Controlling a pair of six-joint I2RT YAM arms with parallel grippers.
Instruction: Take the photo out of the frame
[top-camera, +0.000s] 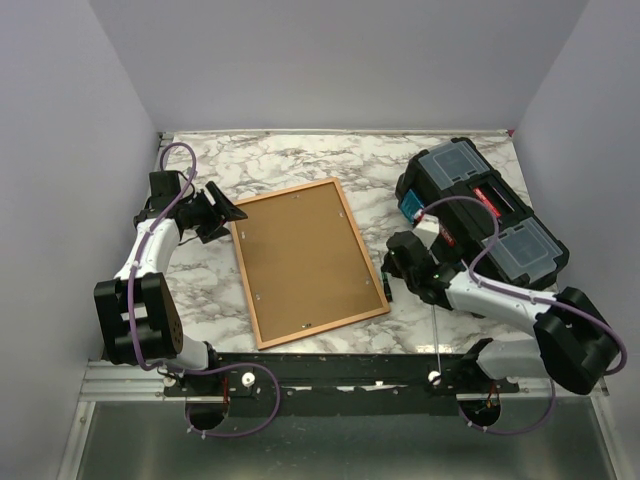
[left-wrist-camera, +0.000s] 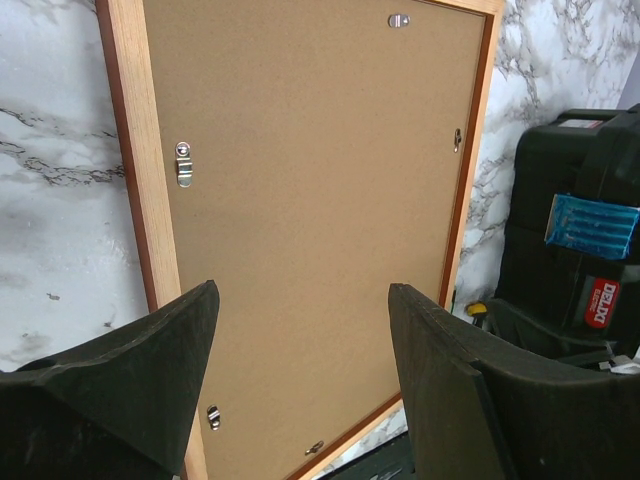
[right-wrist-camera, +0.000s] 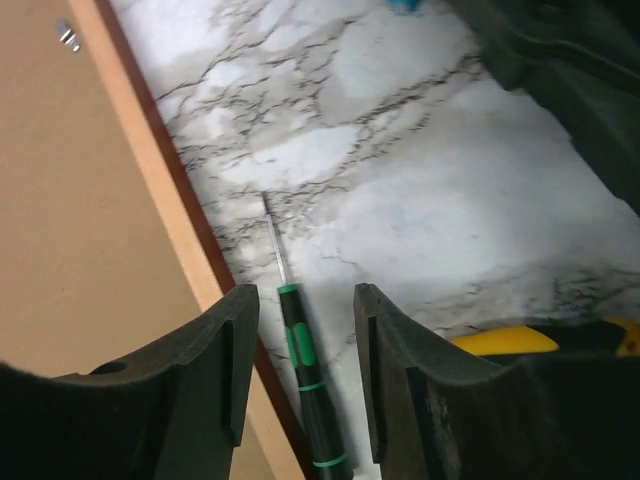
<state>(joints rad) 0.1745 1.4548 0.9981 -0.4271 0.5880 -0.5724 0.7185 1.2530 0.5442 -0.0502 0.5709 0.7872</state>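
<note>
White-veined marble counter (top-camera: 300, 170), boxed in by plain grey walls, carries the frame (top-camera: 308, 262) near its middle, lying face down and slightly askew with its brown backing board (left-wrist-camera: 320, 200) turned up. The left hand (left-wrist-camera: 300, 300) hovers over the frame's far-left corner with its jaws spread wide and nothing between them. The right hand (right-wrist-camera: 305, 295) hangs low just beside the frame's right edge, jaws partly apart on either side of a small green-and-black screwdriver (right-wrist-camera: 300, 350) that lies on the marble alongside the wood, not gripped. A black toolbox (top-camera: 480, 215) sits at the far right, and a yellow-handled tool (right-wrist-camera: 510, 343) shows at the edge of the right wrist view.

The frame looks light and stiff, thin wood around a thin board, and probably slides easily on the smooth stone, so one hand would likely need to pin a rail while the other works. Small metal tabs (left-wrist-camera: 184, 163) along the inner edge hold the board down; these appear to be the places to work first, turning each aside before lifting the board at an edge. Any glass beneath is hidden, so it is best treated as fragile. The print itself is not visible; it will likely be thin and easily creased.
</note>
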